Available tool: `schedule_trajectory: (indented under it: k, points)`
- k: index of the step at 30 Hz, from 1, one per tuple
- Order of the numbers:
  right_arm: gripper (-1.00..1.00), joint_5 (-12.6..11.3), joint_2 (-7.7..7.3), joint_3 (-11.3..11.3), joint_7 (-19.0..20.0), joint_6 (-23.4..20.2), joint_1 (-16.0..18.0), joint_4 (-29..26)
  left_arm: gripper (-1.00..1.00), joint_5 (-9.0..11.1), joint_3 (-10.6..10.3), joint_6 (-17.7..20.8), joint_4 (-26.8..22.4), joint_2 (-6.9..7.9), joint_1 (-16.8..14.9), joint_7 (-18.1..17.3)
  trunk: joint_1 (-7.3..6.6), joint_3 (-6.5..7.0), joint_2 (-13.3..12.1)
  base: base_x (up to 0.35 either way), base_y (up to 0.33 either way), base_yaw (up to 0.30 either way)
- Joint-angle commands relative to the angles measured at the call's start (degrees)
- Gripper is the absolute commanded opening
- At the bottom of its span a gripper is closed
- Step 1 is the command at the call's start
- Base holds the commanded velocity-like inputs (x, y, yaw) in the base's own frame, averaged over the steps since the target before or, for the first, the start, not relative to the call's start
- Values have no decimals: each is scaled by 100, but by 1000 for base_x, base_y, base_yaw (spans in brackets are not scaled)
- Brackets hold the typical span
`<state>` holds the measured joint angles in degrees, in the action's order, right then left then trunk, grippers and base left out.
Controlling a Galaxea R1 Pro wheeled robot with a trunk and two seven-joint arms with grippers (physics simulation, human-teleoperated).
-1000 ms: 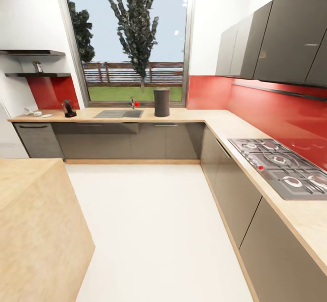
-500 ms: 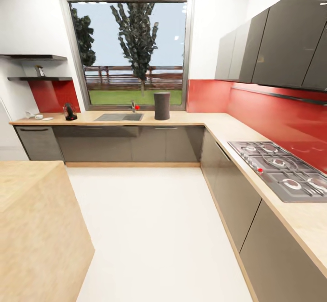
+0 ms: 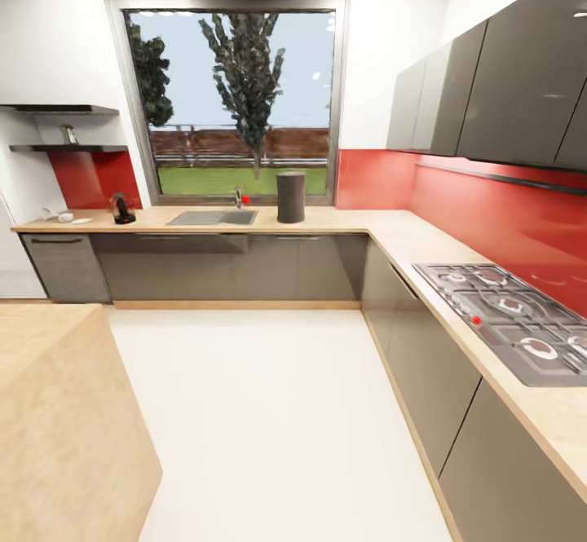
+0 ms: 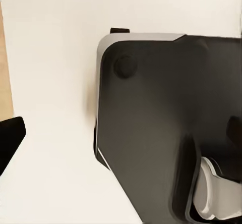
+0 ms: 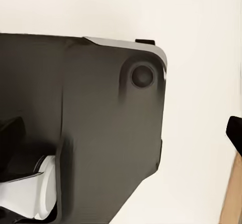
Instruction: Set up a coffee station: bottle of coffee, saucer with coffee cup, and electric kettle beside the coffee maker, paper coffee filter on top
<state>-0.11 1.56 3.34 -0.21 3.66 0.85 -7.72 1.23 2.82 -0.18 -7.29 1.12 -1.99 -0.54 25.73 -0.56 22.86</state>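
Since a second ago the head camera has tilted upward: ceiling lights now show above the window (image 3: pixel 236 102), and the far counter sits lower in the picture. Nothing on that counter has changed place; the whole scene has shifted together.

From the head view, the kitchen countertop (image 3: pixel 342 220) runs under the window and turns along the red wall past the hob (image 3: pixel 509 318). A dark cylinder (image 3: pixel 290 197) stands on it just right of the sink (image 3: pixel 214 218). Well left of the sink stands a small dark appliance with a red spot, which looks like the electric kettle (image 3: pixel 122 209). Further left, near the counter's end, lie the coffee cup (image 3: pixel 65 217) and the saucer (image 3: pixel 81 221), close beside each other, too small to tell if they touch. On the lower wall shelf (image 3: pixel 69 148) above that end sits a small dark jar, the bottle of coffee (image 3: pixel 69 134). A wooden island (image 3: pixel 57 412) stands nearest the camera, left of the white floor (image 3: pixel 269 412).

From the left wrist view, the robot's dark base (image 4: pixel 166 133) lies below over pale floor; a black fingertip (image 4: pixel 10 141) juts in at the edge, and I cannot tell whether the left gripper is spread or pressed together.

From the right wrist view, the same dark base (image 5: pixel 80 123) shows, with a black fingertip (image 5: pixel 235 130) at the edge; the right gripper's state cannot be told either.
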Motion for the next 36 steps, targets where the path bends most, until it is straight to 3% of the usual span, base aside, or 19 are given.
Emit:
schedule_trajectory:
  k: [1, 7, 12, 14, 19, 20, 21, 23, 25, 36]
  points:
    - [100, -1, -4, 31, -3, 17, 3, -23, 100, 12, 26, -3, -34, 3, -6, -1, 6, -2, 6, 334, 0, 0]
    - [100, 3, -74, 31, -5, 8, 3, -442, 100, -4, 26, 0, -321, 23, -19, 50, 6, 7, 6, 336, 0, 0]
    - [100, 10, -275, 28, -13, 5, 3, -1163, 100, -37, 21, 7, -571, 152, -156, 61, 6, 8, 6, 337, 0, 0]
    - [100, 9, -385, 27, -14, 15, 3, -1677, 100, -46, 14, 9, -627, 312, -448, 62, 6, 8, 6, 337, 0, 0]
    - [100, 2, -415, 14, -15, 34, 3, -2626, 100, -49, -1, 2, -651, 430, -965, 54, 6, 8, 6, 337, 0, 0]
    - [100, -3, -416, -19, -15, 42, 3, -2813, 100, -50, -10, -2, -656, 434, -1069, 51, 6, 8, 6, 337, 0, 0]
    - [100, -7, -420, -260, -15, 113, 3, -3066, 100, -50, -16, -19, -671, 434, -1216, 48, 6, 8, 6, 337, 0, 0]
    - [100, -4, -415, -681, -4, 281, 3, -3167, 100, -46, -19, -210, -671, 437, -1286, 46, 6, 8, 6, 337, 0, 0]
    - [100, 10, -415, -930, 10, 535, 3, -3193, 100, -43, -23, -582, -638, 440, -1270, 45, 6, 8, 6, 337, 0, 0]
    - [100, 29, -428, -1012, 37, 685, 3, -2789, 100, -61, 8, -805, -572, 476, -1236, 59, 6, 8, 6, 338, 0, 0]
